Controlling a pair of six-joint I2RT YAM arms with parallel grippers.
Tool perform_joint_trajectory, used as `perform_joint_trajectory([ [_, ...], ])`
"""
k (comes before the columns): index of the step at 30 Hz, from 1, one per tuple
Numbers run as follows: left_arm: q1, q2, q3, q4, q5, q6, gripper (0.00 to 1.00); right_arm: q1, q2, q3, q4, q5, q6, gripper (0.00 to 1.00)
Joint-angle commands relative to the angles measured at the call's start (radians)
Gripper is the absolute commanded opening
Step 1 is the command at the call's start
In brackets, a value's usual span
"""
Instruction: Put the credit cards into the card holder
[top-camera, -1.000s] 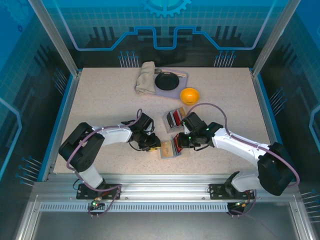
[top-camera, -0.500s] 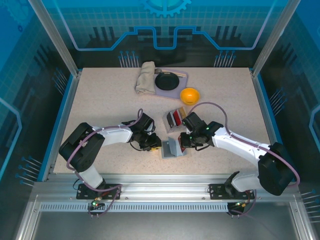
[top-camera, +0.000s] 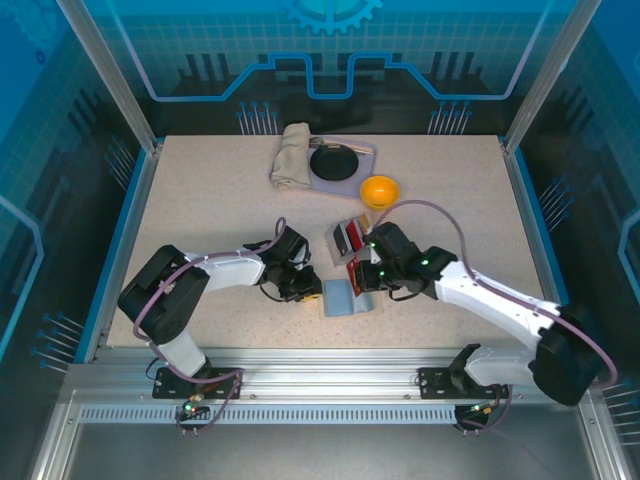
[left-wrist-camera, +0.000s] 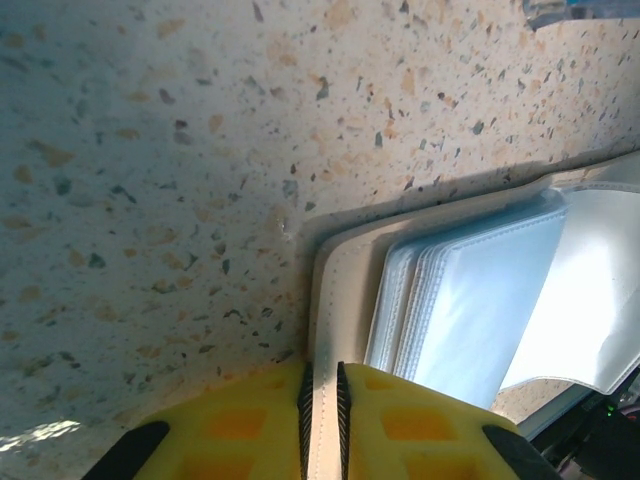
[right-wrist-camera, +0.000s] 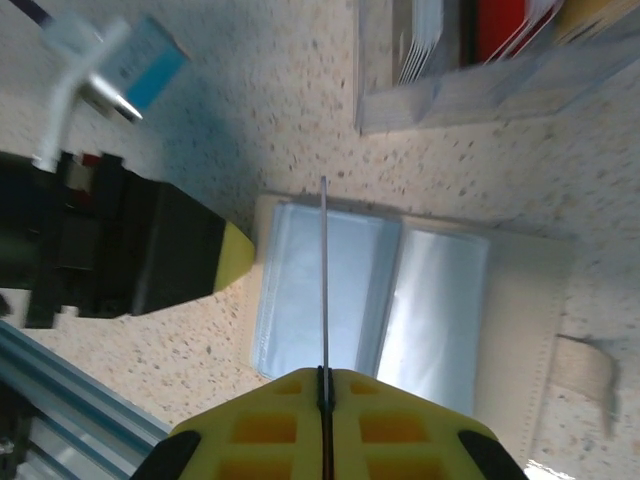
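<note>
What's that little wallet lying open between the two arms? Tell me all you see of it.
The card holder lies open on the speckled table, near its front edge. Cream, stitched cover outside; pale grey-blue clear sleeves inside, fanned like pages; a small tab on one side. The left gripper is closing on its cover edge.

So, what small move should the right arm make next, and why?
Probably ease the right gripper down and slide its card into a sleeve. The card hangs edge-on over the open card holder, and the left gripper is closing on the holder's cream edge, so it should soon be steadied.
</note>
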Motion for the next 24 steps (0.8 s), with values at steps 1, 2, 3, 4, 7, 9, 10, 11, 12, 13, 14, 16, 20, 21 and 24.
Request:
perform_joint_trajectory([
  [1,-0.006,0.011,0.001,-0.01,-0.011,0.008,0.18,0.028,0.055,0.0,0.05,-0.034,0.036,0.07],
  [2,-0.007,0.009,0.0,-0.011,-0.013,0.009,0.18,0.033,0.064,-0.003,0.074,-0.052,0.04,0.07],
  [3,-0.007,0.007,-0.002,-0.012,-0.015,0.011,0.18,0.045,0.073,-0.002,0.091,-0.051,0.049,0.07],
  [4,-0.008,0.005,-0.003,-0.011,-0.016,0.012,0.18,0.062,0.085,0.002,0.097,-0.035,0.055,0.07],
  [7,-0.006,0.011,-0.002,-0.01,-0.015,0.013,0.17,0.11,0.142,0.023,0.066,0.034,0.079,0.06],
  [9,-0.007,0.014,-0.001,-0.004,-0.012,0.01,0.17,0.14,0.175,0.023,0.077,0.071,0.107,0.07],
  [10,-0.008,0.014,-0.003,0.0,-0.011,0.007,0.17,0.154,0.189,0.024,0.093,0.083,0.122,0.07],
  [11,-0.008,0.014,-0.006,0.002,-0.011,0.007,0.17,0.169,0.201,0.023,0.1,0.095,0.137,0.06],
  [12,-0.008,0.016,-0.008,0.003,-0.013,0.006,0.16,0.184,0.216,0.024,0.105,0.116,0.154,0.07],
  [13,-0.008,0.016,-0.01,0.003,-0.015,0.008,0.16,0.197,0.232,0.024,0.118,0.127,0.163,0.07],
  [14,-0.006,0.017,-0.012,0.003,-0.016,0.008,0.15,0.204,0.247,0.023,0.129,0.128,0.169,0.07],
  [16,-0.008,0.022,-0.018,0.009,-0.019,0.008,0.14,0.225,0.281,0.062,0.127,0.143,0.18,0.06],
  [20,-0.006,0.05,-0.026,0.003,-0.04,0.01,0.11,0.267,0.325,0.106,-0.021,0.316,0.212,0.05],
  [21,-0.008,0.06,-0.029,0.005,-0.043,0.01,0.09,0.272,0.331,0.111,-0.054,0.353,0.216,0.06],
  [24,-0.007,0.09,-0.04,0.022,-0.044,0.004,0.06,0.277,0.332,0.093,-0.081,0.401,0.218,0.05],
])
